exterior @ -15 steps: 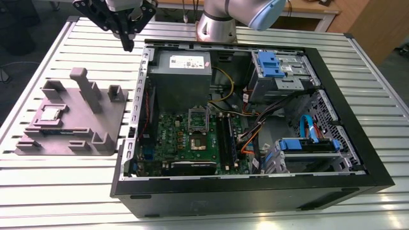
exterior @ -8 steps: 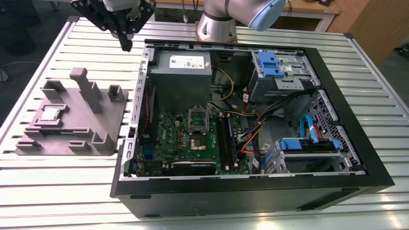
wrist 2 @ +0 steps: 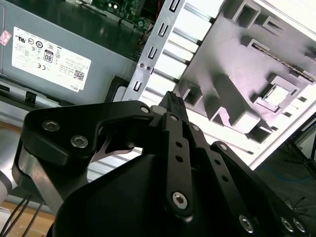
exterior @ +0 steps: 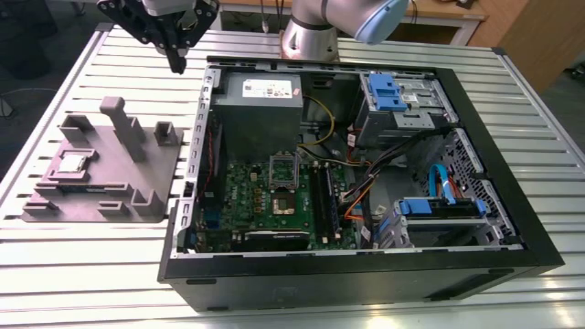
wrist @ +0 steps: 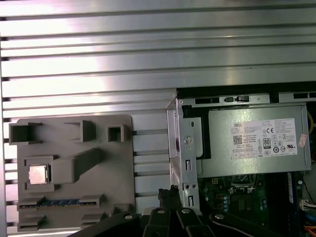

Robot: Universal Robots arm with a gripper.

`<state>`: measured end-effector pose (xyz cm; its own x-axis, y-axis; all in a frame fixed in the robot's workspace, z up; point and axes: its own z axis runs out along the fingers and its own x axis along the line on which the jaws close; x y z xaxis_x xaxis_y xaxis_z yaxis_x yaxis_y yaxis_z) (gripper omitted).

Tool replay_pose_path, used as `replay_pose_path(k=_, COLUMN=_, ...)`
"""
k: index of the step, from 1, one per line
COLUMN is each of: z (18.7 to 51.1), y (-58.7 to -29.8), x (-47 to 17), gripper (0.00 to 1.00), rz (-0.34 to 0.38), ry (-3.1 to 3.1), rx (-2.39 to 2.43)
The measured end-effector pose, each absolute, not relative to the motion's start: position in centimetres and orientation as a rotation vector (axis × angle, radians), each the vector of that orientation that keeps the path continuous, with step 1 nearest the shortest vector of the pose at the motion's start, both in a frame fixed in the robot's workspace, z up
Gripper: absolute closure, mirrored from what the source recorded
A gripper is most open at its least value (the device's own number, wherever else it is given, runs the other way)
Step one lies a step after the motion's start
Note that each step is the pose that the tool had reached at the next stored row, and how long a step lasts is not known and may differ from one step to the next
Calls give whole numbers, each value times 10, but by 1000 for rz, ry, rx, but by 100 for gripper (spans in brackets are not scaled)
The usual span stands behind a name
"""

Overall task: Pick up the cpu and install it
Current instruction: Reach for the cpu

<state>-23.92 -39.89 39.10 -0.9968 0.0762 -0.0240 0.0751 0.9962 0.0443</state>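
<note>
Arm (exterior: 311, 34) cut off by exterior view's top edge — cpu (exterior: 73, 163) surface detail too small to tell.

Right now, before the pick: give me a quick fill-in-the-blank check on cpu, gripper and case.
1. The cpu rests on the gray holder, at the exterior view's ___ of the computer case.
2. The gripper, above the table, holds ___.
3. The drive-bay clips inside the case are coloured ___.
Missing words: left; nothing; blue.
</note>
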Motion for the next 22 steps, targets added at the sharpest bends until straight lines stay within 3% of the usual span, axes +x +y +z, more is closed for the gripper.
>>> replay_pose_path(k=22, z=391, y=-399, x=-248, gripper=89, rz=68, ry=3113, rx=118)
